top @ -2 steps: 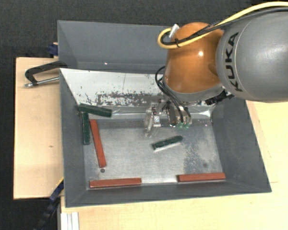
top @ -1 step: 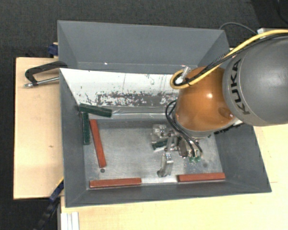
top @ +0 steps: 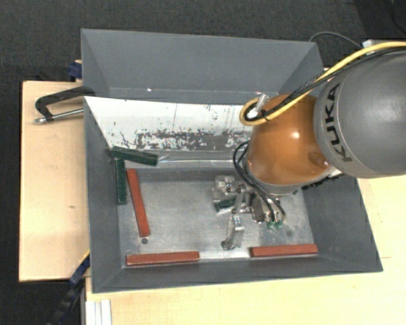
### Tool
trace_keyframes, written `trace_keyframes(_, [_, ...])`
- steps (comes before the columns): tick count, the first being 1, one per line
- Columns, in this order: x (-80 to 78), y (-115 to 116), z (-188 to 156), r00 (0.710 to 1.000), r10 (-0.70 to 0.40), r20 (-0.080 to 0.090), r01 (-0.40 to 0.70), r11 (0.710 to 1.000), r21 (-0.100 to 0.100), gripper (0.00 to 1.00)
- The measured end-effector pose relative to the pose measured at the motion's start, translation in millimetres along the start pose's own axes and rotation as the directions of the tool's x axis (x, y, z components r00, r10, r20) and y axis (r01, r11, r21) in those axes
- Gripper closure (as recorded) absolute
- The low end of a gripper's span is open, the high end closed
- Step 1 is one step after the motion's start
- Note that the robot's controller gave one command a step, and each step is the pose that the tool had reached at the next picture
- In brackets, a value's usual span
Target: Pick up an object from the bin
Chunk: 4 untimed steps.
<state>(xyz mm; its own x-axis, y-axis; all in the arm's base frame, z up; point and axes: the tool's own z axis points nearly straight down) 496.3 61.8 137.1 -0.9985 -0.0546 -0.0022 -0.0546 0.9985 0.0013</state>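
My gripper (top: 232, 240) hangs low over the bin floor, right of the middle and near the front wall. Its tip is just left of a red-brown flat bar (top: 284, 251) that lies along the front wall at the right. I cannot see anything held in it. A second red-brown bar (top: 162, 256) lies along the front wall at the left, well apart from the gripper.
A third red-brown bar (top: 137, 202) lies slanted at the left, with a small dark dot (top: 145, 241) near its lower end. Two dark green bars (top: 132, 156) (top: 121, 181) meet in the back left corner. The arm's orange cover and cables hang over the bin's right half.
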Motion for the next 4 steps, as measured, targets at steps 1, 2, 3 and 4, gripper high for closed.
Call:
trace_keyframes(1, [-19.4, -49.8, 35.0, 0.999, 0.04, 0.002, -0.04, 0.999, -0.001, 0.0])
trace_keyframes(2, [-69.1, -35.1, 66.3, 0.995, 0.105, 0.003, -0.105, 0.995, -0.001, 1.0])
trace_keyframes(3, [-69.0, -35.2, 66.3, 0.994, 0.105, 0.003, -0.105, 0.994, -0.001, 1.0])
trace_keyframes(4, [-67.0, -35.0, 64.3, 0.994, 0.105, 0.001, -0.105, 0.994, 0.0, 1.0])
